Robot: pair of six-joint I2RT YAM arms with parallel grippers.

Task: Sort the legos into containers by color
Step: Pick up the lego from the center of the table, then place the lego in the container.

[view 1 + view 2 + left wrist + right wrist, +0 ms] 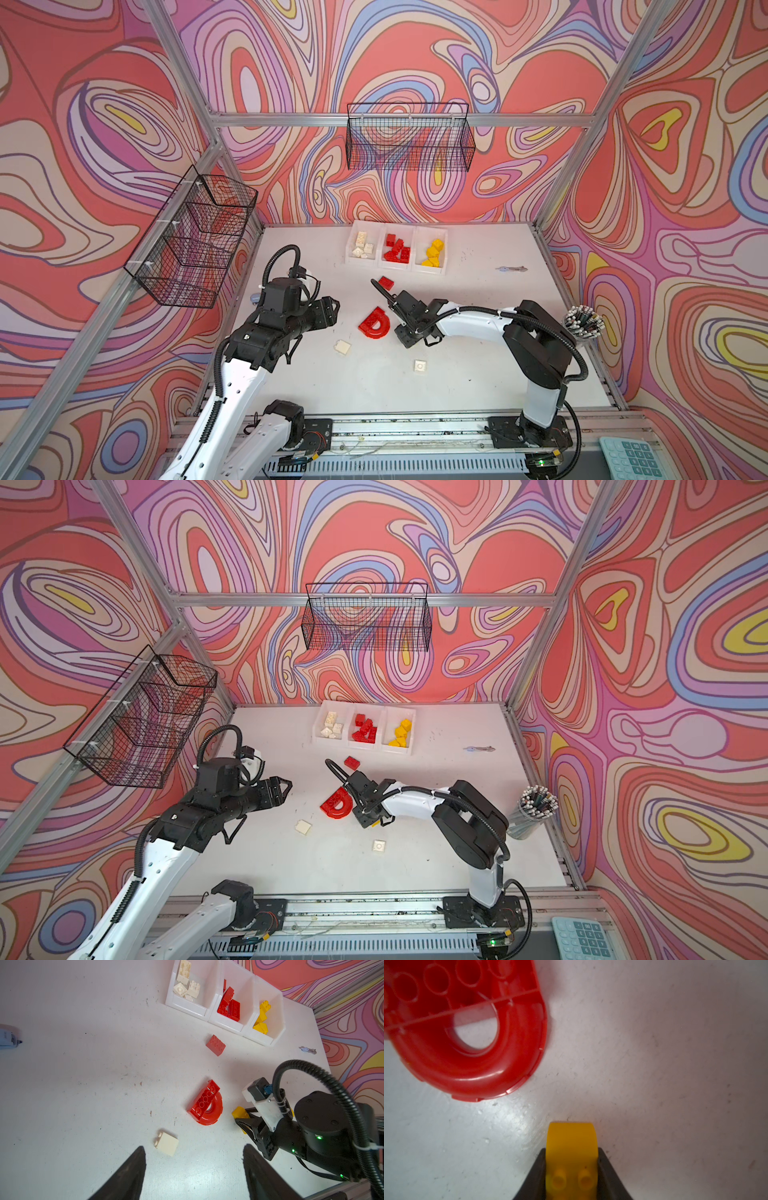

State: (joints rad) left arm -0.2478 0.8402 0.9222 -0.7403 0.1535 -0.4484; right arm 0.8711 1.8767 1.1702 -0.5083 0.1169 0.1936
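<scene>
The right gripper (pixel 571 1150) is clamped on a yellow brick (pixel 572 1138) down at the tabletop (pixel 478 332), centre of the frame in both top views. The brick's rounded end pokes out past the fingertips. Even with most of its visible length between the jaws, it may pivot or slip loose on the lift.

The red D-shaped arch piece (pixel 375 324) lies just beside that gripper, and a careless swing could knock it. A loose red brick (pixel 386 283) sits between the gripper and the containers (pixel 428 269) at upper centre, so a low carry could clip it. The yellow bin is the right-hand one, and a short release would land among the reds.

The left gripper (pixel 194 1153) hangs with jaws apart and empty above a white brick (pixel 166 1144).

The tabletop is white, scuffed and speckled. Swirling pink, red and lilac walls enclose it, with black wire baskets (pixel 409 137) hung on the aluminium frame.
</scene>
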